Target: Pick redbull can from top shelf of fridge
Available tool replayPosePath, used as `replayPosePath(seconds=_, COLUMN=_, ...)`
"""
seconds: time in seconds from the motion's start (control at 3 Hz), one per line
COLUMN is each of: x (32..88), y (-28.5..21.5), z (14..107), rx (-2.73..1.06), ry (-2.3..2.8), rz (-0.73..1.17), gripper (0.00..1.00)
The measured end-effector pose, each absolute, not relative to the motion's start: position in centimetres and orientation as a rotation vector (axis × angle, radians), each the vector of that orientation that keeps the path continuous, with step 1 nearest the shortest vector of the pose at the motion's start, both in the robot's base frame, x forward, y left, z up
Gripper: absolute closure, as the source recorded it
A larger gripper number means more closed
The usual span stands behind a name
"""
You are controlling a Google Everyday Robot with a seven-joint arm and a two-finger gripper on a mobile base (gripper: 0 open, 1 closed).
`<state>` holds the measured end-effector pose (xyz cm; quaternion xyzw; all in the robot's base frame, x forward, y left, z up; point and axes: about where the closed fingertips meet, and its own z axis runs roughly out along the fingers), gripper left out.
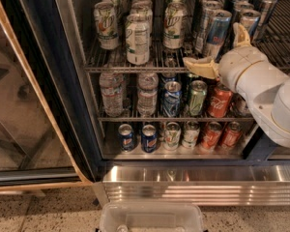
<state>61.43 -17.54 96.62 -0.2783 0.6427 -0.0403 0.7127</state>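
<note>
**Speckled floor, open fridge: stock and arm at the top shelf**

Speckled floor (38, 211) runs along the foot of a fridge (43, 81) with a dark frame; its glass door (19, 105) stands swung out to the left.

- Gripper (211, 45): at the right end of the top shelf (135, 69), fingers spread wide. One tan finger (200, 66) points left along the front rail, the other (240, 33) points up. Nothing is clamped.
- Redbull can (217, 29): upright at the front of the top shelf, between the two spread fingers. Whether either finger touches it cannot be told. More cans of the same kind stand in rows behind it.
- Arm (261, 81): white and rounded, entering from the right and covering the right end of the middle shelf.
- White-and-green cans (137, 37): upright, in rows on the left and centre of the top shelf.
- Middle shelf: water bottles (111, 93) at left, then a blue can (172, 98), a green can (197, 97) and a red cola can (219, 100).
- Bottom row: short blue, pale and red cans (149, 138).
- Ribbed steel panel (198, 182): below the shelves.
- Clear plastic tub (152, 219): on the floor in front.
</note>
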Motion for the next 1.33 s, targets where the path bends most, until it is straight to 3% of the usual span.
replayPosePath(seconds=1.33, x=63.0, y=-16.1, z=95.5, rx=-0.636, ry=1.460, rz=-0.034, gripper=0.17)
